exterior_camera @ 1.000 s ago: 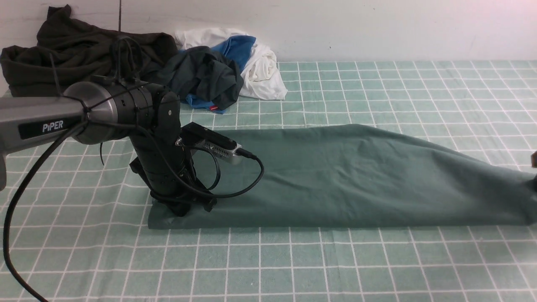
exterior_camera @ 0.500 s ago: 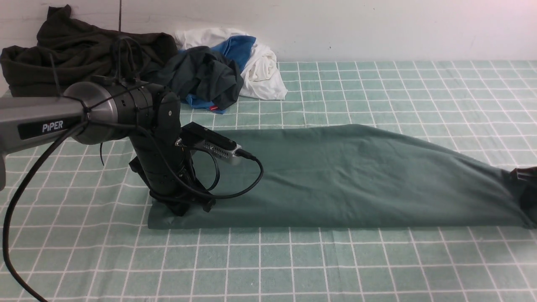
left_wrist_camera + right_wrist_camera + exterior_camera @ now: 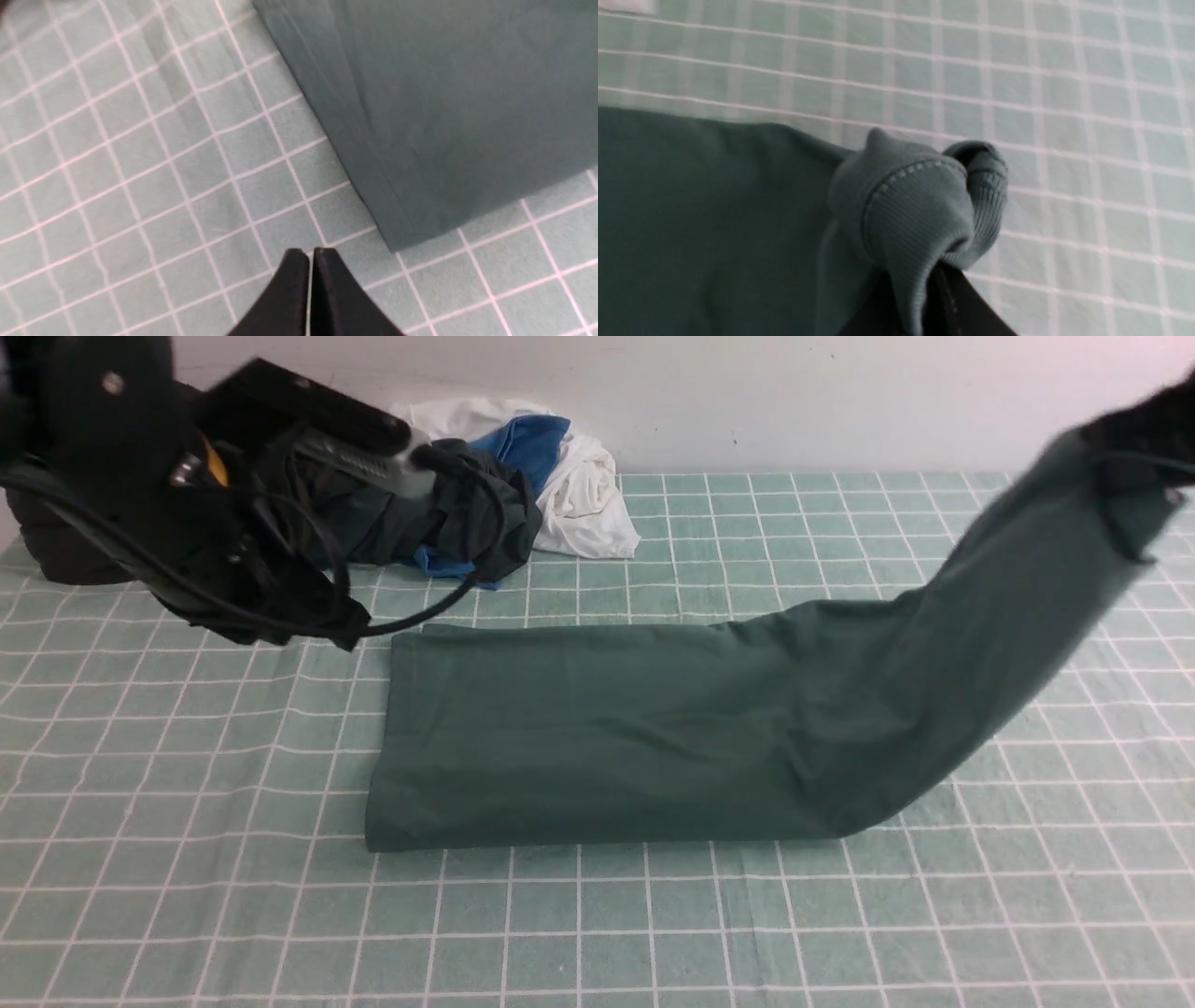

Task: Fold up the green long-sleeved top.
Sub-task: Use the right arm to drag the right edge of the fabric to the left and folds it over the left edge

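The green long-sleeved top (image 3: 607, 728) is a long folded strip across the grid cloth. Its left end lies flat; its right end rises off the cloth to the upper right. There my right gripper (image 3: 1144, 429) is shut on it. The right wrist view shows ribbed edging (image 3: 915, 210) bunched over the dark fingers (image 3: 962, 298) of the right gripper (image 3: 924, 280). My left arm (image 3: 140, 476) hangs raised at the back left, clear of the top. In the left wrist view, the left gripper (image 3: 310, 252) is shut on nothing above bare cloth, beside the top's corner (image 3: 411, 233).
A pile of white, blue and dark teal clothes (image 3: 523, 485) lies at the back by the wall. A blackish garment (image 3: 56, 551) sits at the far back left, mostly behind my left arm. The mint grid cloth (image 3: 653, 924) covers the table.
My left arm has lifted off the top's left end and swung up and back. My right gripper has shut on the right end and raised it high; the strip shifted slightly right.
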